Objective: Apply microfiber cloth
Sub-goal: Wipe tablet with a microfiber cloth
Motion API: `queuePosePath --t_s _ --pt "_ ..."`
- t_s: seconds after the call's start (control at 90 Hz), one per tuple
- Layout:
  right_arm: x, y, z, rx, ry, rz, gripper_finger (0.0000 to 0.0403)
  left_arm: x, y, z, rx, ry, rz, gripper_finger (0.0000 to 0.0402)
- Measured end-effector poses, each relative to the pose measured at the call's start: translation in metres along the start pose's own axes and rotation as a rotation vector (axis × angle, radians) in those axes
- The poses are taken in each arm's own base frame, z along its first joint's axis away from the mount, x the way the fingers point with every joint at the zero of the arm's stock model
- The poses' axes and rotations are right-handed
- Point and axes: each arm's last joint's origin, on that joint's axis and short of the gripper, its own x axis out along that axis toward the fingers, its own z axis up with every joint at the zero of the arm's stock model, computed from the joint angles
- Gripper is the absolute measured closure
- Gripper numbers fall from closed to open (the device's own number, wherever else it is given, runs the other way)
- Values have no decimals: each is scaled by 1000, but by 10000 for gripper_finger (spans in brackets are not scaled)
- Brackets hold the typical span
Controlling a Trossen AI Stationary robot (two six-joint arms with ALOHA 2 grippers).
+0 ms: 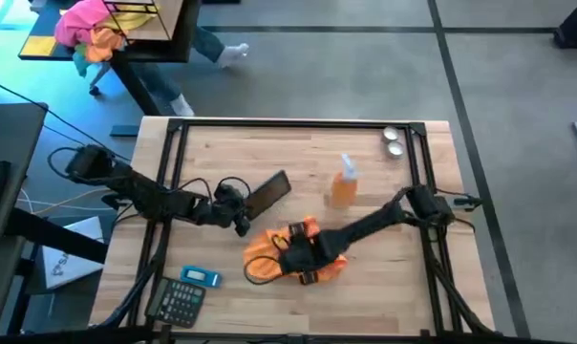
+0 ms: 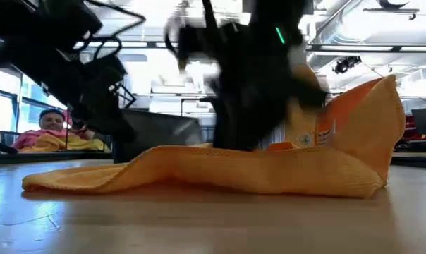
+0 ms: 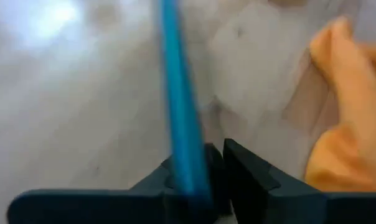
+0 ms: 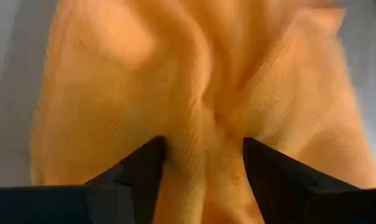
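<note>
Right tool (image 4: 203, 155) is open over microfiber cloth (image 4: 200, 81) on table (image 1: 384, 287).

I can see the right gripper (image 1: 290, 250) at the microfiber cloth (image 1: 319, 263); its wrist view shows it. The phone (image 1: 267, 194) hides partly behind the left gripper (image 1: 239, 212), whose wrist view is blurred.

The high camera is looking straight down over the whole pale wooden tabletop (image 1: 269, 153); the low one is peering level across it, close to the rumpled orange microfiber cloth (image 2: 220, 173); the right wrist camera is pressed very near that cloth, the left one catching only its edge.
</note>
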Motion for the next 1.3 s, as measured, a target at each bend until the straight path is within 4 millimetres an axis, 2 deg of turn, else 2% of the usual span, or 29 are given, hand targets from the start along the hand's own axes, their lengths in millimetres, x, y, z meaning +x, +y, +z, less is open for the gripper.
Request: queuePosePath --t_s 0.089,0.2,0.244,0.4,0.511,0.578,0.656,0.767,0.867,0.944,1.1,1.3 --pt "9 3 -11 71 -14 -13 264 2 1 1 -33 36 -35 297" --pt "12 4 -11 85 -27 18 362 3 2 1 -46 83 -85 269" --pt "8 5 -7 65 -35 18 386 3 2 1 -41 101 -104 260" --pt "-18 6 5 -33 -29 -65 401 0 -2 3 -49 160 -210 243" --pt "-53 -13 25 -75 -120 -202 402 -6 -6 3 -45 216 -317 236" --pt "-59 -28 32 -111 -159 -288 403 -8 -9 1 -16 259 -391 234" --pt "-51 -44 42 -135 -221 -326 403 -10 -12 1 8 269 -436 234" --pt "-33 -67 61 -126 -370 -270 403 -11 -13 0 19 271 -439 233" --pt "1 -77 65 -136 -426 -256 403 -11 -13 0 20 271 -435 233" --pt "27 -78 65 -130 -471 -214 403 -10 -12 0 25 249 -406 233" --pt "61 -67 62 -40 -532 -158 403 -8 -10 0 63 212 -351 233" --pt "70 -60 54 102 -450 -146 403 -10 -9 -5 20 337 -406 232"
